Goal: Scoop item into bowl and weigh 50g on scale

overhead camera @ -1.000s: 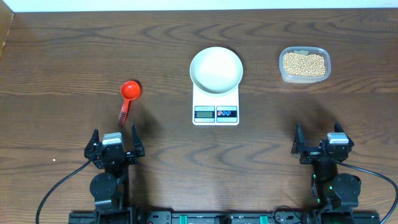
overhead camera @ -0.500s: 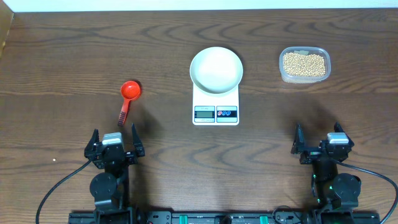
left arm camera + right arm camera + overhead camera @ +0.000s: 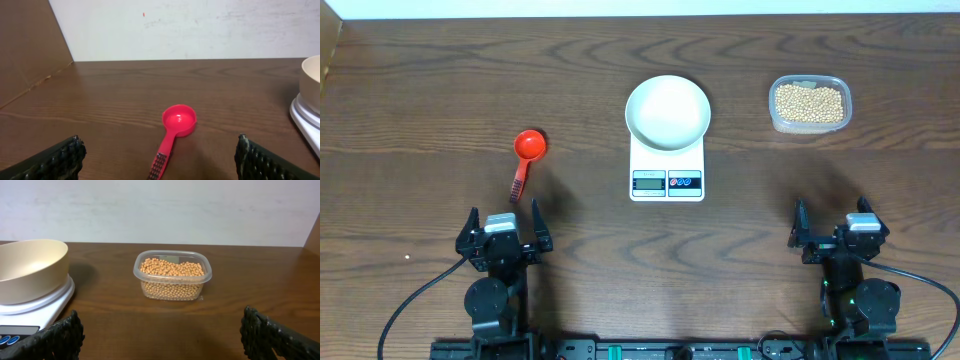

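The tan beans [image 3: 809, 103] fill a clear plastic tub [image 3: 810, 124] at the back right; the beans also show in the right wrist view [image 3: 172, 270]. The empty white bowl [image 3: 667, 111] stands on the white scale [image 3: 667, 170] at the table's middle; both show at the left of the right wrist view, bowl [image 3: 27, 270] and scale [image 3: 30, 310]. A red scoop [image 3: 527, 152] lies left of the scale, and in the left wrist view [image 3: 175, 127] it lies just ahead of the fingers. My left gripper [image 3: 503, 232] is open and empty near the front edge. My right gripper [image 3: 832, 228] is open and empty at the front right.
The brown wooden table [image 3: 420, 100] ends at a white wall along the back. A brown board [image 3: 25, 50] stands at the far left edge of the table.
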Robot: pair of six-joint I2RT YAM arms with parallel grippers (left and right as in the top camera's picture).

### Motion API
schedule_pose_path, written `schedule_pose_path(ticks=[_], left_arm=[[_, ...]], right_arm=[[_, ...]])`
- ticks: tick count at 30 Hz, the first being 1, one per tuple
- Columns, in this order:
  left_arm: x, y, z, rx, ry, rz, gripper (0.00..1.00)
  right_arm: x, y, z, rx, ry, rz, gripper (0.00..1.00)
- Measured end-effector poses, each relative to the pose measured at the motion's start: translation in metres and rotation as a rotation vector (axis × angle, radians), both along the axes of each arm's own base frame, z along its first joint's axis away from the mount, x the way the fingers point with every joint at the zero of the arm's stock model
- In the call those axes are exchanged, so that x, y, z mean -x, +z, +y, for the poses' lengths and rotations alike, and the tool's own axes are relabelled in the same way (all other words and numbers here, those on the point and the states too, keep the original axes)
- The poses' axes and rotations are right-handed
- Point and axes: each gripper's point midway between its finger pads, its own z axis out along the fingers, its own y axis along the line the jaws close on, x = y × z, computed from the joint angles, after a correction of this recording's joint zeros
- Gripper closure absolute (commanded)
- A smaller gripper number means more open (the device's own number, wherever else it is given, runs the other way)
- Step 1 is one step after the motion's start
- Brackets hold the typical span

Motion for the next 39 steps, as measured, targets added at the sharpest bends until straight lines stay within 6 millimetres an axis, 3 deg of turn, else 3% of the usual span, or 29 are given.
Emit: schedule_pose_path(ticks=[8, 15, 21, 25, 33, 39], left_arm=[[-0.003, -0.001, -0.021, 0.098, -0.115, -0.008, 0.02], [-0.006, -0.028, -0.038, 0.182, -0.196, 0.168, 0.02], [-0.024, -0.008, -0.040, 0.232, -0.203, 0.331, 0.02], [-0.045, -0.004, -0.037, 0.258, -0.192, 0.454, 0.02], [-0.076, -0.048, -0.023, 0.309, -0.147, 0.713, 0.02], [-0.082, -0.077, 0.011, 0.333, -0.063, 0.768, 0.02]], right_arm=[[0.000, 0.000, 0.000, 0.000, 0.000, 0.000, 0.01], [0.000, 0.000, 0.000, 0.000, 0.000, -0.001, 0.01], [0.000, 0.000, 0.000, 0.002, 0.000, 0.000, 0.01], [0.000, 0.000, 0.000, 0.002, 0.001, 0.000, 0.01], [0.000, 0.000, 0.000, 0.003, 0.001, 0.000, 0.01], [0.000, 0.000, 0.000, 0.003, 0.001, 0.000, 0.01]])
